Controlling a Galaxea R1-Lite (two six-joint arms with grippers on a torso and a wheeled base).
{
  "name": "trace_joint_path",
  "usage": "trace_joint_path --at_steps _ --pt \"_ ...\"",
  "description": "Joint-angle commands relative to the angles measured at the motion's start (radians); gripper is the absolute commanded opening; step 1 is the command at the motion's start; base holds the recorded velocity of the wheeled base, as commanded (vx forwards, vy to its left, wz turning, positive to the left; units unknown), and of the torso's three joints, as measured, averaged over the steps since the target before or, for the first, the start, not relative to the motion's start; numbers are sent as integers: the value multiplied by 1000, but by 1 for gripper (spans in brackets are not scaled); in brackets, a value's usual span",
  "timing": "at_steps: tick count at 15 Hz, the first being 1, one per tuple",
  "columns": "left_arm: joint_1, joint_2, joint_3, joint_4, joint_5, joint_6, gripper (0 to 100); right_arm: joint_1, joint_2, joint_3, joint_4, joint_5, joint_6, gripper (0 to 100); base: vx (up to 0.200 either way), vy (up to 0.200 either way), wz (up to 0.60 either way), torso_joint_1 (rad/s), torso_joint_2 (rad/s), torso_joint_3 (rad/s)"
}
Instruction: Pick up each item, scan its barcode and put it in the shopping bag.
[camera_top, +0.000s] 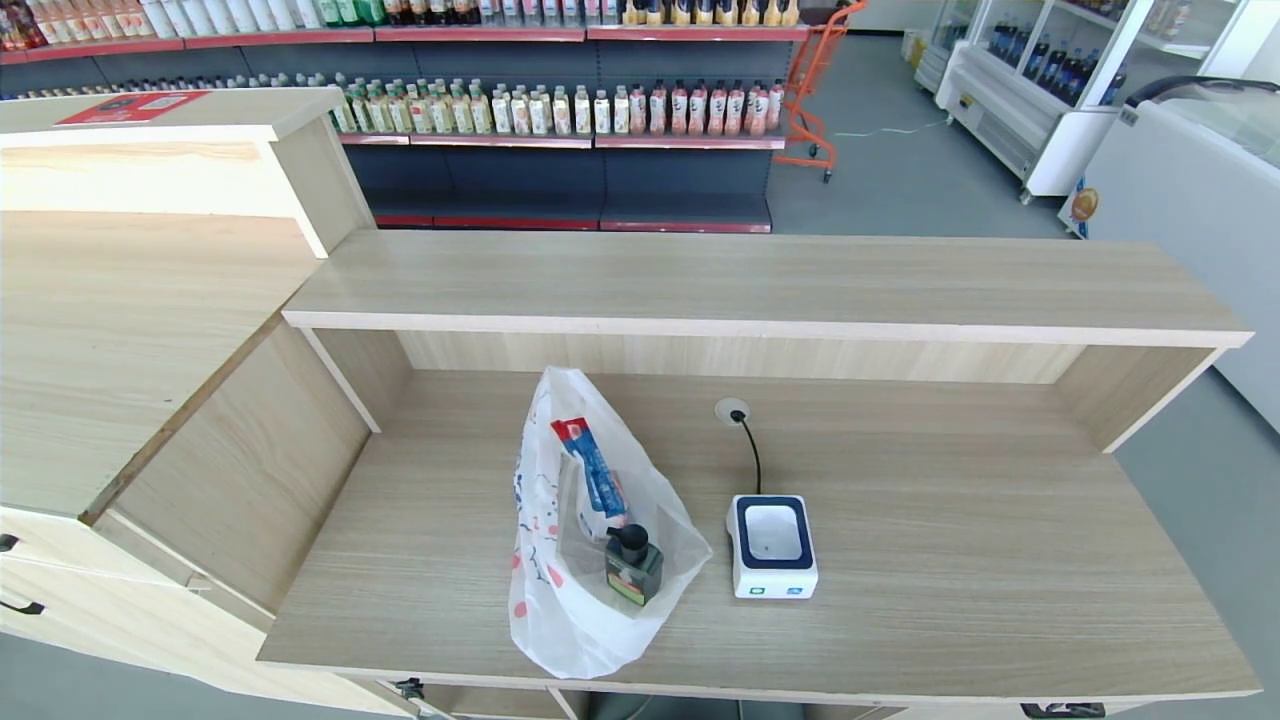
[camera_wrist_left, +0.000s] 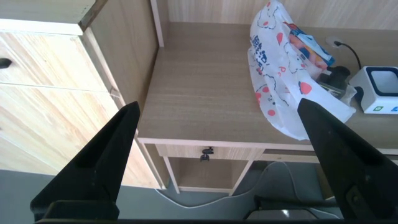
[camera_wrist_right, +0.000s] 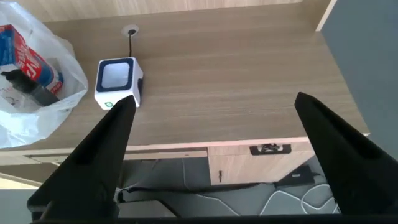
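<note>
Plastic shopping bag (camera_top: 556, 622), bottle (camera_top: 633, 570) and pouch (camera_top: 596, 472) (inside)

With the back wall of the pale wood surface (camera_wrist_left: 205, 81) as 12 o'clock, a white plastic shopping bag printed with red shapes (camera_wrist_left: 273, 74) lies slumped on it. A blue-and-red packet (camera_wrist_left: 308, 50) and a dark bottle (camera_wrist_left: 336, 78) show in the bag's mouth. Just beside the bag at its 3 o'clock sits a white box scanner with a dark blue frame (camera_wrist_left: 378, 90); its black cable (camera_wrist_left: 348, 50) runs off toward 12 o'clock. Well apart at the bag's 9 o'clock stands an upright wooden side panel (camera_wrist_left: 124, 56). The left tool (camera_wrist_left: 217, 104) hangs off the 6 o'clock edge, its dark fingers (camera_wrist_left: 93, 162) spread wide with nothing between them.
</note>
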Motion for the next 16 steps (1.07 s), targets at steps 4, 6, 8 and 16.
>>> trace_joint_path --at_steps 4,6,8,16 --pt "0 0 0 0 0 0 100 0 -10 1 4 1 -16 0 0 0 0 0 0 0" --pt "0 0 0 0 0 0 100 0 -10 1 4 1 -14 0 0 0 0 0 0 0" --pt "0 0 0 0 0 4 100 0 -10 1 4 1 -10 0 0 0 0 0 0 0" --pt "0 0 0 0 0 18 100 0 -11 1 4 1 -8 0 75 -75 0 3 3 1"
